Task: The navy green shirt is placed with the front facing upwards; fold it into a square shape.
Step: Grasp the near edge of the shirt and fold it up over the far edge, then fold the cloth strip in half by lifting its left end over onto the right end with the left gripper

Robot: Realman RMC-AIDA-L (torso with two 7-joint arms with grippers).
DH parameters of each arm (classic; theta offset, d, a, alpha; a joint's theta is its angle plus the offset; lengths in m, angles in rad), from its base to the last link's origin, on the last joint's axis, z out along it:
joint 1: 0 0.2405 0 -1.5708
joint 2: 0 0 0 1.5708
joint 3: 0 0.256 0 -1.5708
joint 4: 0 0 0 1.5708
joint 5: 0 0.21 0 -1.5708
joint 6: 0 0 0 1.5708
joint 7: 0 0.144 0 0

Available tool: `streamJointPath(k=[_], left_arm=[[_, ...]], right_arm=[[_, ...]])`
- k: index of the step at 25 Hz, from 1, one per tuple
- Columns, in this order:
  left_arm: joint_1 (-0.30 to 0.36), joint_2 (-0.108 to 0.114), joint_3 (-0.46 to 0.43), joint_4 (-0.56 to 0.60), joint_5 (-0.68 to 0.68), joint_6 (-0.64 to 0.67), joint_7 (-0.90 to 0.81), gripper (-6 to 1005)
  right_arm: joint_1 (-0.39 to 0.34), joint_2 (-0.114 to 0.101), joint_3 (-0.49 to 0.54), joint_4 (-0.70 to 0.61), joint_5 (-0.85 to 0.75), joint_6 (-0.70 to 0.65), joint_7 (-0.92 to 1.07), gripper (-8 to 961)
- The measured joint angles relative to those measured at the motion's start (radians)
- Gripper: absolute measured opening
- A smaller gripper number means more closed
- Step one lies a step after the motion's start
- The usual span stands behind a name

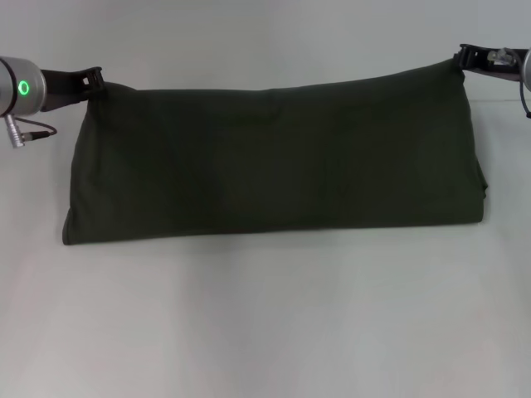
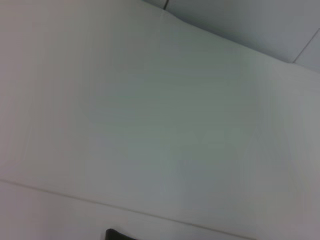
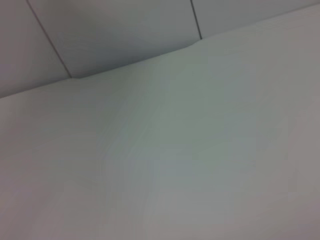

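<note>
The navy green shirt [image 1: 274,157] lies across the white table [image 1: 265,323] as a wide, dark band, folded over with its plain back side up. No lettering or neck label shows. My left gripper [image 1: 94,80] is shut on the shirt's far left corner. My right gripper [image 1: 461,58] is shut on the far right corner and holds it slightly raised. The near edge of the shirt rests flat on the table. Both wrist views show only the white table top [image 2: 150,125] and wall [image 3: 125,35]; a small dark tip [image 2: 117,234] peeks in at the edge of the left wrist view.
The table's white surface stretches in front of the shirt and behind it. A wall with panel seams [image 3: 195,20] stands beyond the far edge of the table.
</note>
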Motion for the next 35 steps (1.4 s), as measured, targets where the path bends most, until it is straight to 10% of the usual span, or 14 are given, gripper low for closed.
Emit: streamJointPath(k=[13,18,23,30,35], left_arm=[[0.029,-0.024,-0.009,0.009,-0.072,-0.061,0.001,229],[0.159,-0.051,-0.011,0.141,-0.287,0.081,0.108,455],[0.271,-0.012,-0.07,0.118,-0.613,0.359,0.248,704],[0.366,-0.018,-0.29,0.025,-0.646,0.608,0.252,705],[0.428,-0.04,-0.309,-0.038,-0.632,0.593,0.199,706]], right_arm=[[0.02,-0.054,-0.032,0.009,0.007,-0.008,0.007,169],[-0.114,-0.051,0.024,-0.106,0.175,-0.27,-0.037,435],[-0.3,-0.055,0.085,-0.099,0.5,-0.526,-0.181,699],[-0.464,-0.057,0.223,0.015,0.704,-0.766,-0.325,931],[-0.502,-0.056,0.246,0.021,0.704,-0.812,-0.341,929]])
